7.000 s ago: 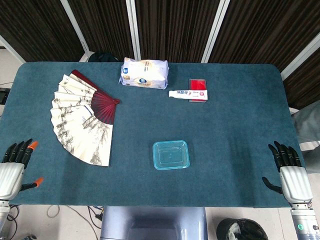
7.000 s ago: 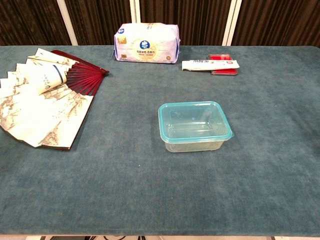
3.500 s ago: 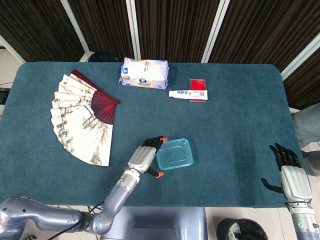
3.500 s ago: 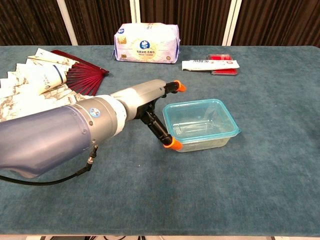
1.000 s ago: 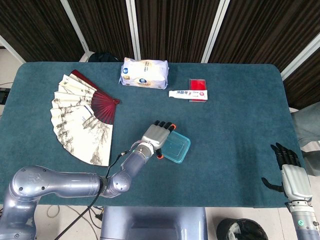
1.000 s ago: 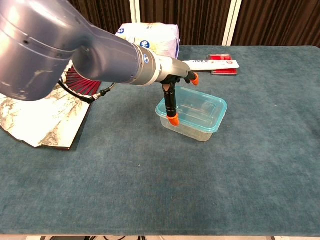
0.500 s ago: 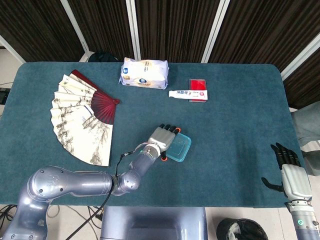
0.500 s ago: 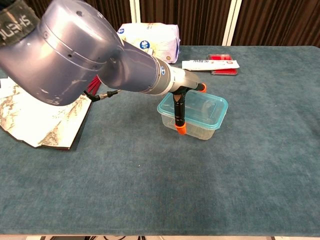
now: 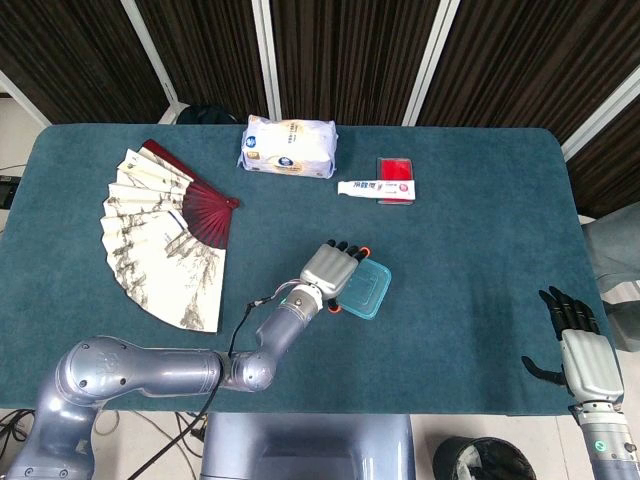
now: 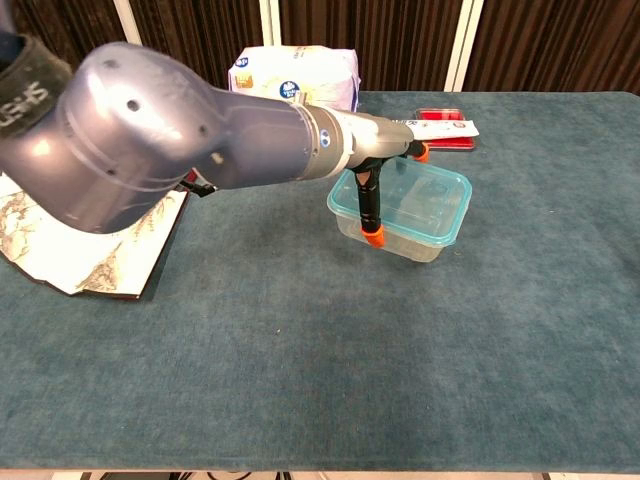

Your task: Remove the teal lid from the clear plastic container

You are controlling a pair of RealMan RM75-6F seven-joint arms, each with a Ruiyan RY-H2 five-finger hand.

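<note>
Container [image 10: 425,213] under left hand [image 9: 331,267]

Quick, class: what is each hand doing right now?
Left hand: grips the near-left edge of the container, lid still on.
Right hand: open, holding nothing, at the table's near right edge.

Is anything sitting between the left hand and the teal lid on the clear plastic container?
Nothing visible does. The left hand already rests on the teal lid of the clear plastic container, one orange-tipped finger reaching down its near wall.
</note>
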